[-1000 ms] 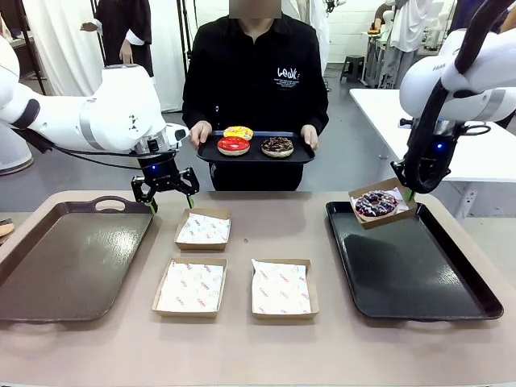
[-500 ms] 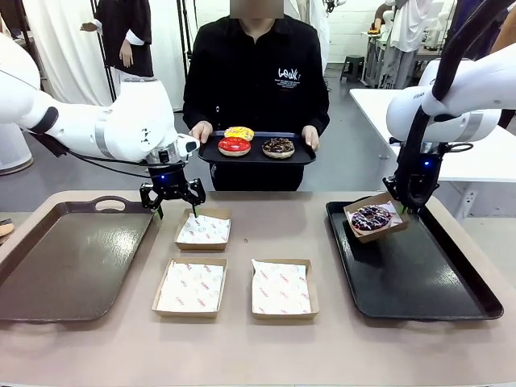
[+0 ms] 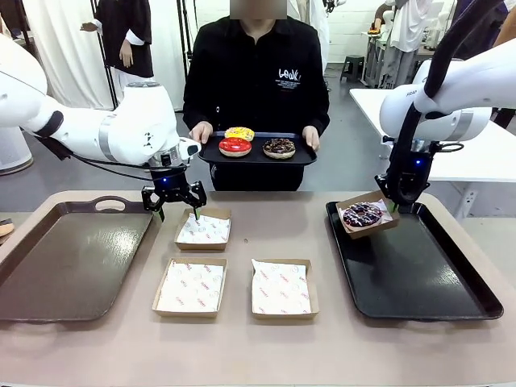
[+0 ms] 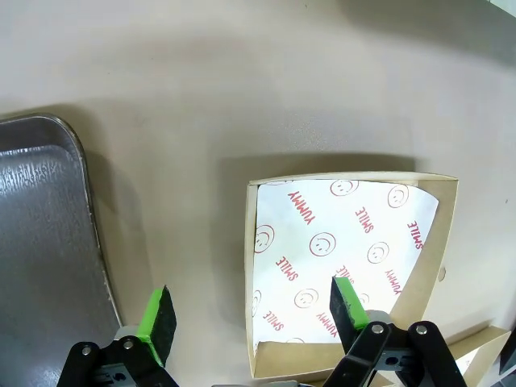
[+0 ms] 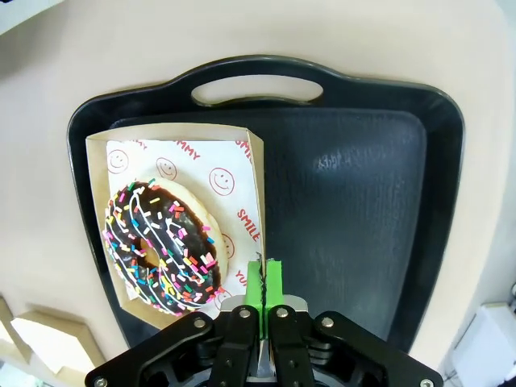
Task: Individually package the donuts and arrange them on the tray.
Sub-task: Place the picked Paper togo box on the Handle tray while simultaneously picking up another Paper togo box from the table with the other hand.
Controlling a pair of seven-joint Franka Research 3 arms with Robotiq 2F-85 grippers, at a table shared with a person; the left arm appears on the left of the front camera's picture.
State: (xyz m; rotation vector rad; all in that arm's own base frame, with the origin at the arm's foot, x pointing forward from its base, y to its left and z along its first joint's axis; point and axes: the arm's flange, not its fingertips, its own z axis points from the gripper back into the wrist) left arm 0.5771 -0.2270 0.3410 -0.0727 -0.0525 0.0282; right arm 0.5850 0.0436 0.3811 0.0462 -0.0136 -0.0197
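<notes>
right gripper (image 3: 393,204): we pinch the box (image 3: 380,228) rim, fingers closed tight
donut (image 3: 361,214): left of our fingers, over black tray (image 3: 419,274)'s far-left corner
left gripper (image 3: 174,208): spread wide, empty

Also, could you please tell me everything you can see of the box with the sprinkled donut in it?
The box is shallow brown cardboard, lined with white paper printed with red smileys and words. A dark donut with coloured sprinkles lies in it. The right end effector, shut on one side wall, holds it tilted over a corner of the black tray.
</notes>
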